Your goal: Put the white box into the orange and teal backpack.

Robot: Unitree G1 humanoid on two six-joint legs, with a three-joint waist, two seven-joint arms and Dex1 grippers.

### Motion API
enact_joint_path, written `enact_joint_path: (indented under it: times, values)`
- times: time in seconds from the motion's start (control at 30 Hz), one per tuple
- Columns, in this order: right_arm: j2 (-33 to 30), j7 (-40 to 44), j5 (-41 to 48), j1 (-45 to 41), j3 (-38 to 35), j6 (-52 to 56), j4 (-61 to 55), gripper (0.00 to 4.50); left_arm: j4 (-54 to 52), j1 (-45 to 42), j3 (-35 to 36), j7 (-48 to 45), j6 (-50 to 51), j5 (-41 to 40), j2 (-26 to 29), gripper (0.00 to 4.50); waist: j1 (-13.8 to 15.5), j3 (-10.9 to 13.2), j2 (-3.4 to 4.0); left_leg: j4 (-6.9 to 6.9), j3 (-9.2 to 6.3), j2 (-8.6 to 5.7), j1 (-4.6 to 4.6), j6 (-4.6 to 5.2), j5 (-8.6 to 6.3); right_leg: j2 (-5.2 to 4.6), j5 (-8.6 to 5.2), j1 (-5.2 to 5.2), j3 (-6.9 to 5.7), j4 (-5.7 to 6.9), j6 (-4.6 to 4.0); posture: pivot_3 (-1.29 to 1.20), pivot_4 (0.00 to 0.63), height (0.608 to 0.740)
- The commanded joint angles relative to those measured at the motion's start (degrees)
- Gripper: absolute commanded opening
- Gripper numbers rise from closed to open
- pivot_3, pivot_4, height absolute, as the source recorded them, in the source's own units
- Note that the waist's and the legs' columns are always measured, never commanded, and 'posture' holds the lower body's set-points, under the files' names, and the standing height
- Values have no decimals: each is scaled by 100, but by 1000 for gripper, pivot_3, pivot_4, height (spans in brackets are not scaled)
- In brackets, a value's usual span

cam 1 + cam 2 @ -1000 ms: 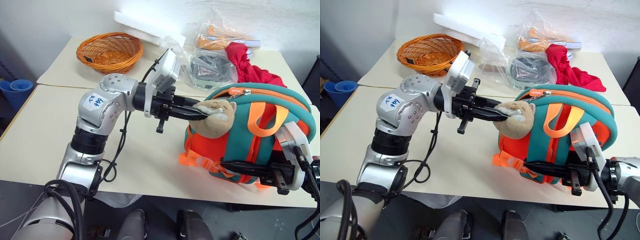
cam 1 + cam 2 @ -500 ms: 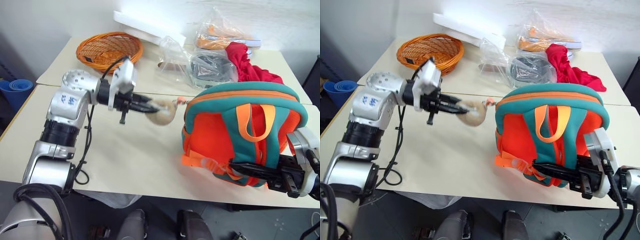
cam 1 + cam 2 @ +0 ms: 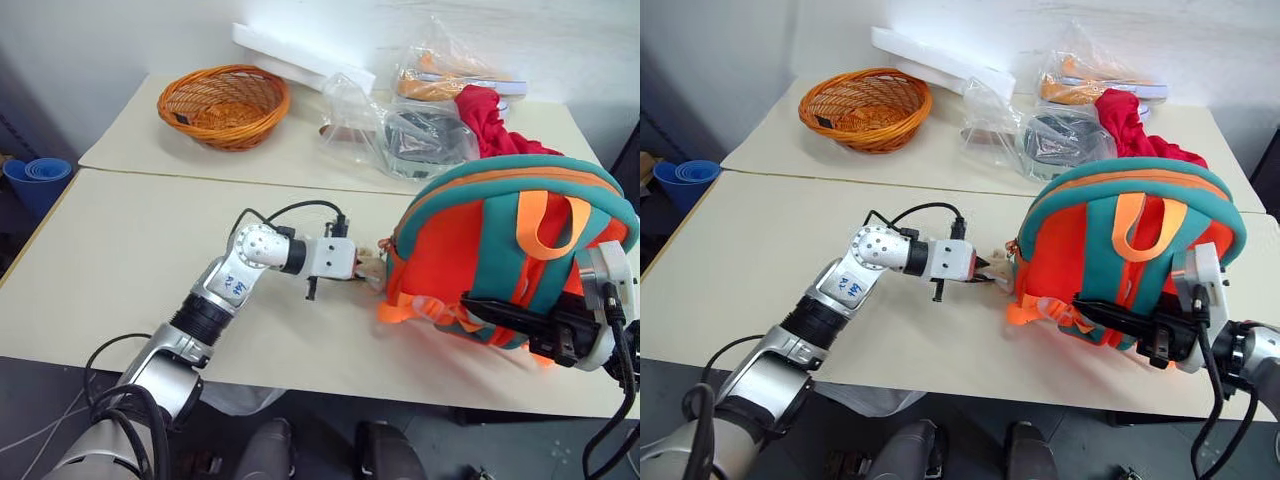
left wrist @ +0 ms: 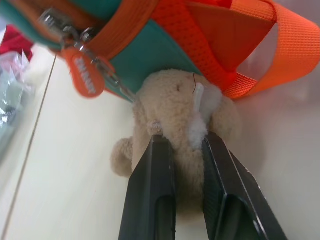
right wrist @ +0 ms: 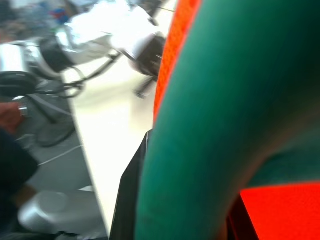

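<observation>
Standing upright on the near table point(image 3: 120, 260), the backpack point(image 3: 500, 250) looks soft and light, likely to sag or tip unless held by firm trim, its top loop or the zipper edge. The left gripper point(image 4: 182, 165) has its fingers narrowed onto the plush charm point(image 4: 180, 107) hanging beside the zipper pull point(image 4: 82, 75). The right gripper point(image 3: 510, 318) lies low against the backpack's strap side; whether it actually holds fabric I cannot tell. No white box can be picked out; a stiff flat case would want an edge grip.
</observation>
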Motion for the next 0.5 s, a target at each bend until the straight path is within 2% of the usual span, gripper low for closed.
enact_joint_path:
  times: [0.03,0.07,0.17,0.27,0.33,0.37,0.5]
  values:
    - [-225,217,-155,94,-390,-44,307,1315,-516,249,529,-507,1001,-771,376,1648,-25,0,1,0,0,1,2,-2,1,0,0,0,-1,2,-1,0,150,740]
    - [-329,393,-192,161,-561,-45,476,1629,-655,324,714,-605,1334,-1012,531,1974,-25,-1,2,-2,-1,2,2,-3,2,0,-1,-2,-2,3,-1,0,150,740]
    - [-1055,1609,-464,754,-1705,123,1416,2677,-1050,524,1735,-1114,2695,-2157,1396,2956,-31,7,14,-1,-1,2,-1,-1,1,0,-2,-4,-2,7,-3,0,150,740]
    - [-1533,2481,-630,1138,-2489,324,2302,3680,-1256,500,2383,-1292,3497,-2820,2070,3844,-36,7,14,-4,-3,5,2,7,-4,4,-2,1,-6,-2,-4,0,150,740]
    - [-1786,2774,-870,1203,-2829,310,2919,4304,-1227,379,2859,-1205,3905,-3138,2424,4419,-28,7,14,-5,-5,6,8,14,-8,3,-2,11,-6,-11,-4,0,150,740]
    - [-1852,2833,-986,1181,-2927,247,3167,4457,-1221,315,3062,-1108,4061,-3258,2547,4491,-16,7,14,-5,-6,5,9,20,-12,-2,-2,14,-5,-13,-4,0,150,740]
    - [-1637,2640,-1219,872,-2808,-37,3417,4457,-1474,421,3405,-782,4087,-3408,2665,4491,-19,6,14,-11,-11,5,10,12,-16,-5,-3,12,-3,-19,-5,0,150,740]
